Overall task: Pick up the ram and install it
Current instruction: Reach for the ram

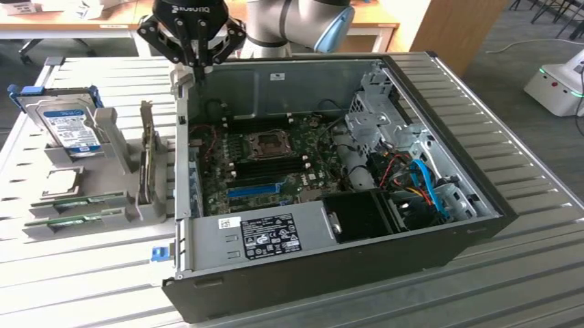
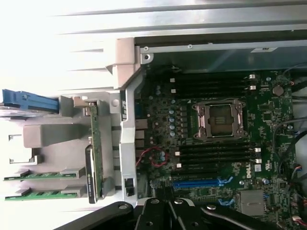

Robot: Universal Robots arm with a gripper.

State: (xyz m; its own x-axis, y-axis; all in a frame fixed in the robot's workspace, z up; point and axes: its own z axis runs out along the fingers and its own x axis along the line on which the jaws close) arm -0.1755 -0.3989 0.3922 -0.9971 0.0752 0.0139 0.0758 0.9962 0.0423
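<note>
While pincer (image 1: 194, 63) hovers (closed), case wall (image 1: 182, 157) nearby

**Layout of the workstation.** An open computer case (image 1: 474, 225) lies on its side on the slatted table (image 1: 91, 287), with the motherboard (image 1: 273, 164) flat on its floor. The CPU socket (image 1: 270, 142) sits between two banks of memory slots (image 1: 264, 166). The power supply (image 1: 273, 236) runs along the near wall.

On the exterior view's left, just beside the case, stands a holder rack (image 1: 111, 147):
- **At the back:** the hard drive (image 1: 71, 126), upright.
- **Nearest the case:** an expansion card (image 1: 148, 160), on edge.
- **At the front:** the rear ram stick (image 1: 81, 202), with the front ram stick (image 1: 62, 221) before it.

The gripper (image 1: 193, 66) hangs above the case's far corner on that side.
</note>
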